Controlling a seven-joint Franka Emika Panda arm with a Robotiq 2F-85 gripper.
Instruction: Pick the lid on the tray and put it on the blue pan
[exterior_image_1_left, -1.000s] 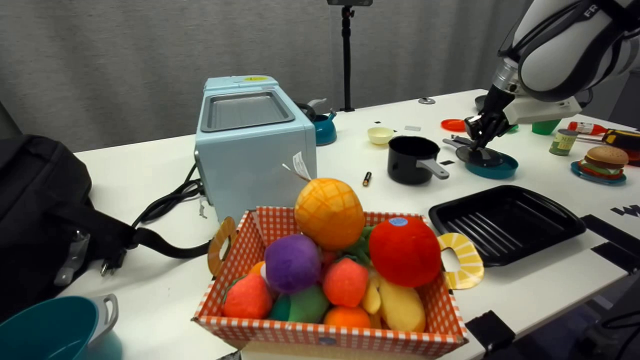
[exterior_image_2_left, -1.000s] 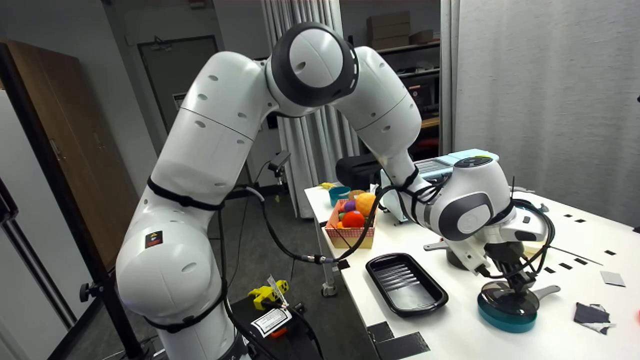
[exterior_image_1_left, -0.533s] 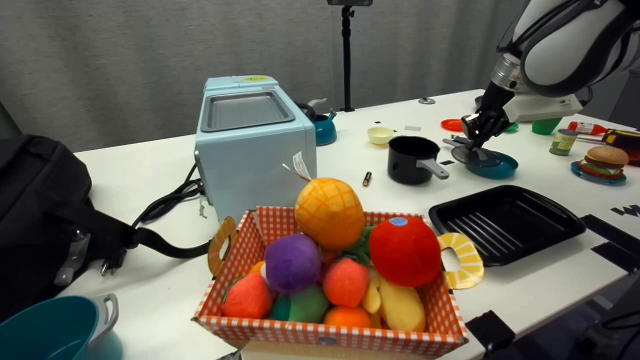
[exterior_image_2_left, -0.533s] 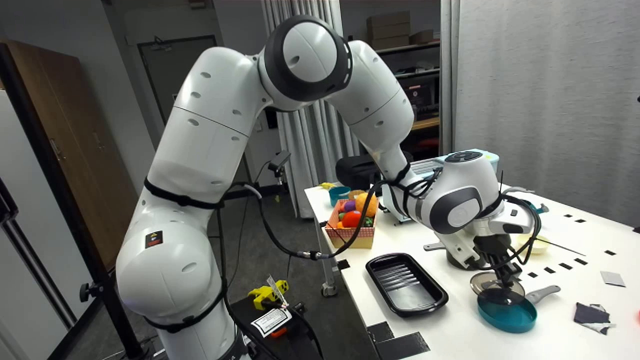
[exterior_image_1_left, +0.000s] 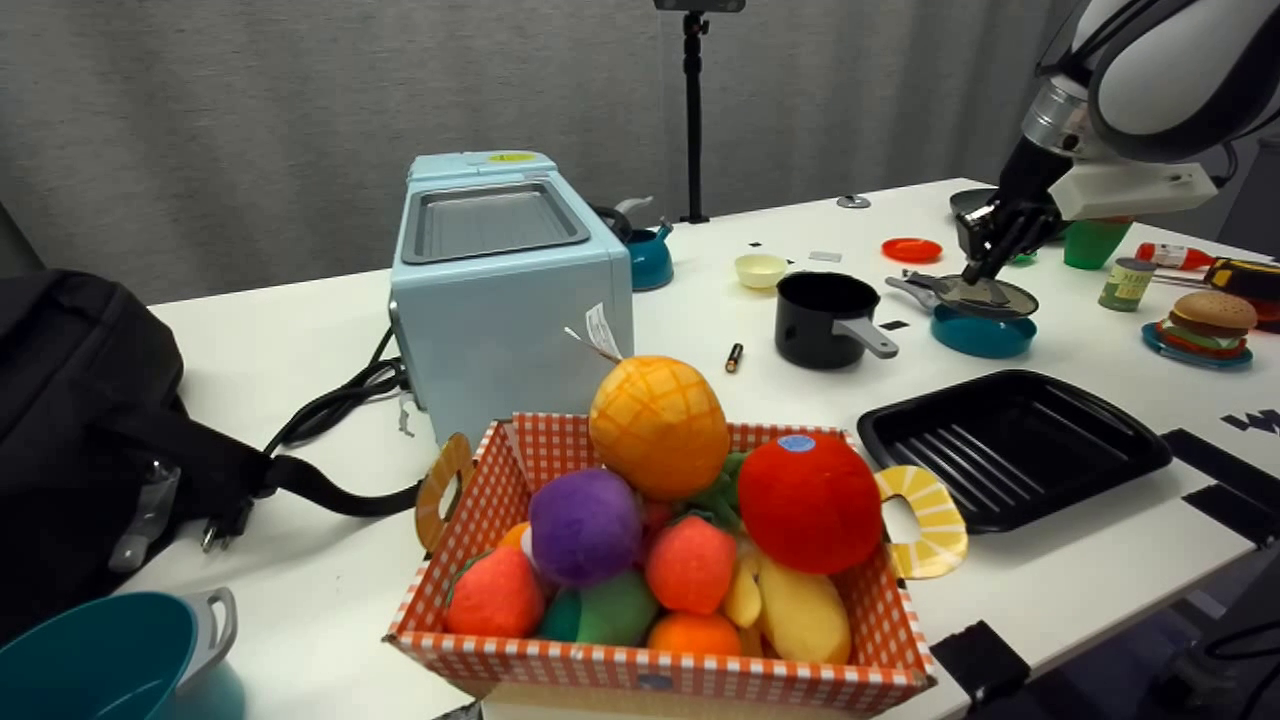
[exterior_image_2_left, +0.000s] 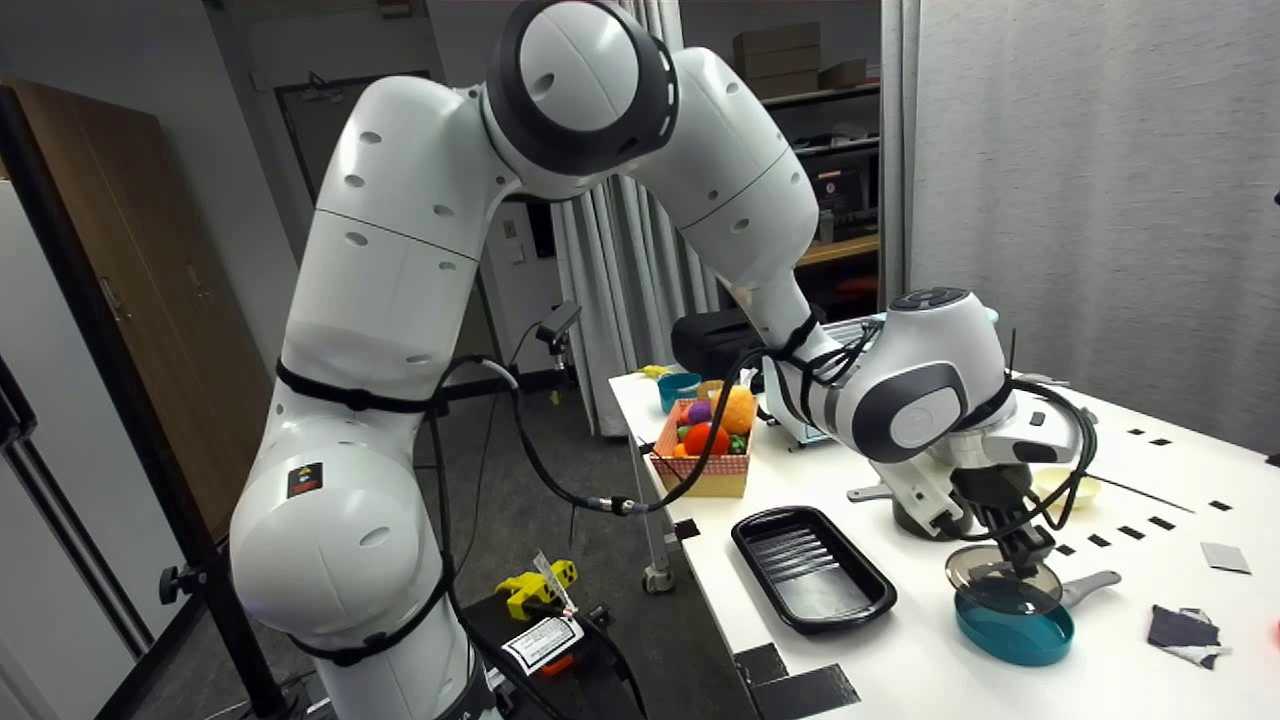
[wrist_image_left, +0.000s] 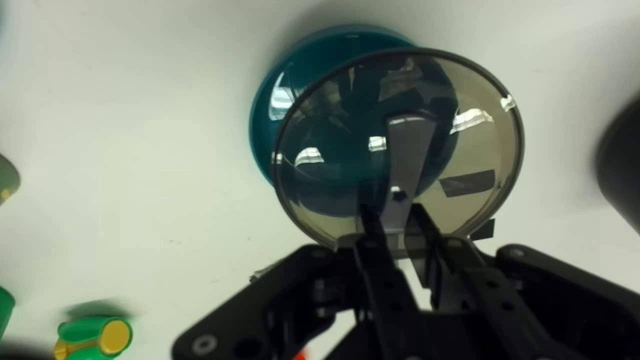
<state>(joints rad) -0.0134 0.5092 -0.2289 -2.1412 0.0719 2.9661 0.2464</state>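
Note:
The dark see-through lid (exterior_image_1_left: 1010, 299) is off the table, above the blue pan (exterior_image_1_left: 985, 337). My gripper (exterior_image_1_left: 976, 272) is shut on the lid's grey handle. In an exterior view the lid (exterior_image_2_left: 968, 572) sits off-centre over the pan (exterior_image_2_left: 1020, 642), towards the pan's far side, with a visible gap. In the wrist view the lid (wrist_image_left: 320, 175) covers much of the pan (wrist_image_left: 270, 110) but is shifted sideways from it. The fingertips (wrist_image_left: 395, 216) stand on both sides of the handle. The black ridged tray (exterior_image_1_left: 1080, 440) lies empty on the table; it also shows here (exterior_image_2_left: 815, 575).
A black pot (exterior_image_1_left: 812, 335) stands close beside the pan. A fruit basket (exterior_image_1_left: 660, 668) stands by the tray. A red plate (exterior_image_1_left: 911, 250), a yellow bowl (exterior_image_1_left: 761, 270), a can (exterior_image_1_left: 1126, 285) and a toy burger (exterior_image_1_left: 1208, 325) are around. A light-blue oven (exterior_image_1_left: 510, 320) stands further off.
The gripper holds the lid throughout. The lid first slid off-centre from low over the pan, then rose, showing more gap above the pan. The arm has lifted.

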